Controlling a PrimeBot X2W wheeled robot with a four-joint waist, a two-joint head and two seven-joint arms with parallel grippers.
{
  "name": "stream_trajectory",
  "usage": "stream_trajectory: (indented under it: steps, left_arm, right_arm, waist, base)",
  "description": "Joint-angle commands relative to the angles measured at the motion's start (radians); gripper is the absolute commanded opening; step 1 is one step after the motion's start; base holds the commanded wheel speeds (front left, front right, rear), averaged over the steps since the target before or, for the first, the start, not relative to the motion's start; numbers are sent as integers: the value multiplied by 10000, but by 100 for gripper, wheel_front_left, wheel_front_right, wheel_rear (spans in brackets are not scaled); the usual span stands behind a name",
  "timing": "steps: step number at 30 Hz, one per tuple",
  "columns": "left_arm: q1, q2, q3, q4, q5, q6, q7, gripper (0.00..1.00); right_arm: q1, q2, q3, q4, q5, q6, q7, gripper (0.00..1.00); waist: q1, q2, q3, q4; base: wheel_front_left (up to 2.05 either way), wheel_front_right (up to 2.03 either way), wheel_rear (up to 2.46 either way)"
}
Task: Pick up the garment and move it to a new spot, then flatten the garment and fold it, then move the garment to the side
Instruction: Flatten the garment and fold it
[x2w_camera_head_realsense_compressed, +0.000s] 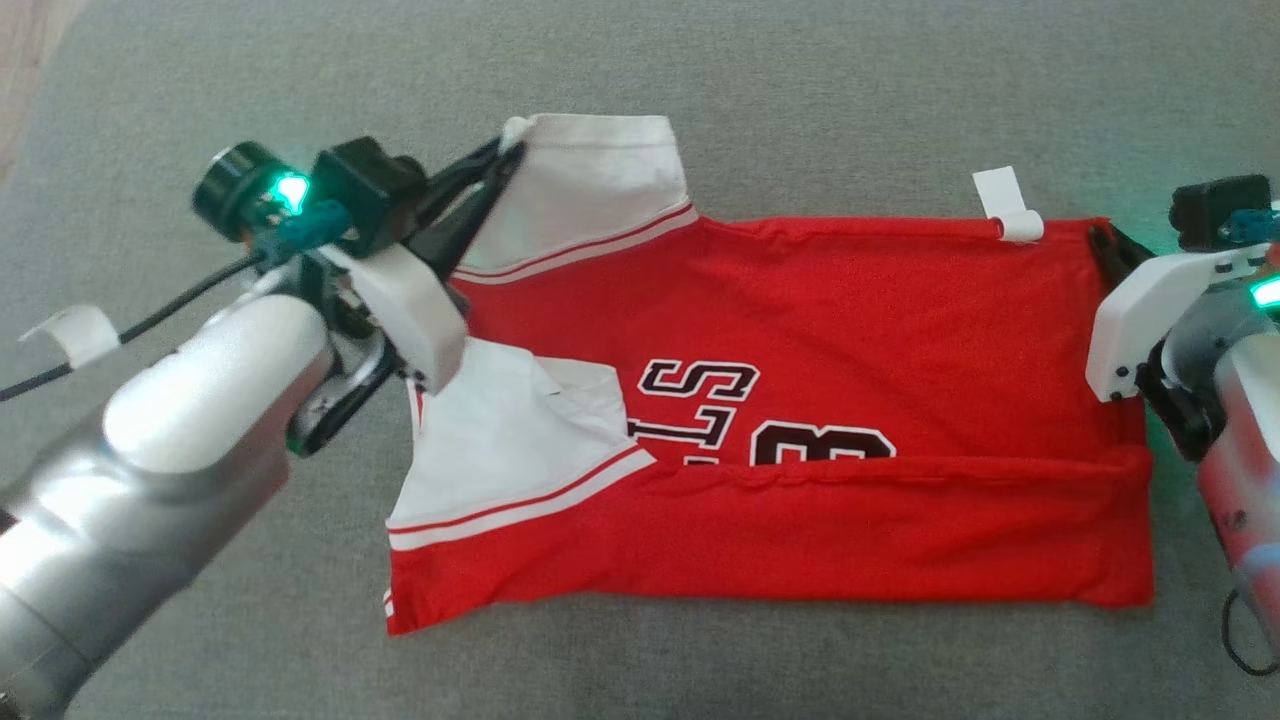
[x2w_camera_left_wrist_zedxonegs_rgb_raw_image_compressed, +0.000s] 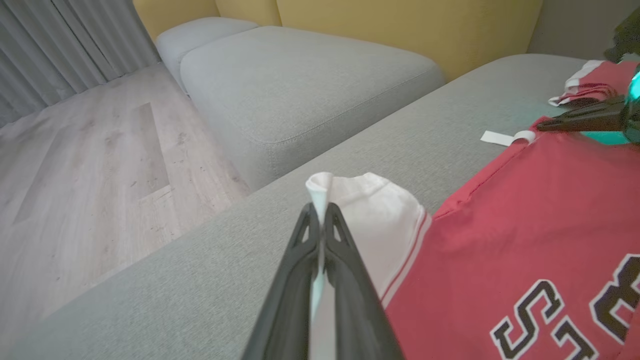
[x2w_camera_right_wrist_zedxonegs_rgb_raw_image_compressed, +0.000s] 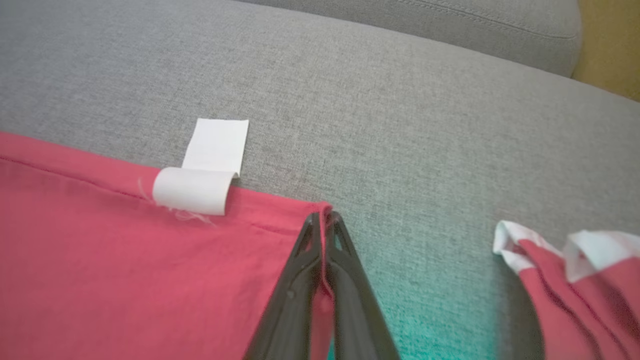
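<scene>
Grey cushion (x2w_camera_head_realsense_compressed: 800, 100), head view: your red jersey (x2w_camera_head_realsense_compressed: 850, 320) lay flat mid-frame, lower edge folded up. Left wrist view: your left gripper (x2w_camera_left_wrist_zedxonegs_rgb_raw_image_compressed: 320, 214) was clamped on its white sleeve (x2w_camera_left_wrist_zedxonegs_rgb_raw_image_compressed: 380, 215), centre frame. Right wrist view: your right gripper (x2w_camera_right_wrist_zedxonegs_rgb_raw_image_compressed: 325, 219) pinched its hem corner (x2w_camera_right_wrist_zedxonegs_rgb_raw_image_compressed: 292, 216), centre frame.

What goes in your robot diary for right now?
left jaws: shut on white sleeve; right jaws: shut on red jersey corner; jersey: on grey sofa, near edge folded over
</scene>
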Motion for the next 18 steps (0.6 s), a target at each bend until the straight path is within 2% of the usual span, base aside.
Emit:
stream_trajectory:
  steps: [1,5,10,18]
  left_arm:
    - [-398,494,443,-5,14,122,9,0]
    - [-588,633,535,344,106,250,-44,0]
    - [-1235,612,479,1213,560,212,-179,0]
    - [-2739,-18,390,3237,1602,215,-1272,0]
  right_arm:
    - [-161,-109,187,-106,233,-9,-149,0]
    - [-566,-182,240,-287,760,-9,-481,0]
    - [-1302,-155,221,-588,1345,-9,-774,0]
    - [-2326,92,366,-762,2204,-9,-1266,0]
  waist:
    - [0,0,-36,-70]
    - [0,0,8,-180]
    - [0,0,301,-346]
    - [0,0,704,-564]
  base:
    - [0,0,0]
    - [0,0,0]
    - [0,0,0]
    - [0,0,0]
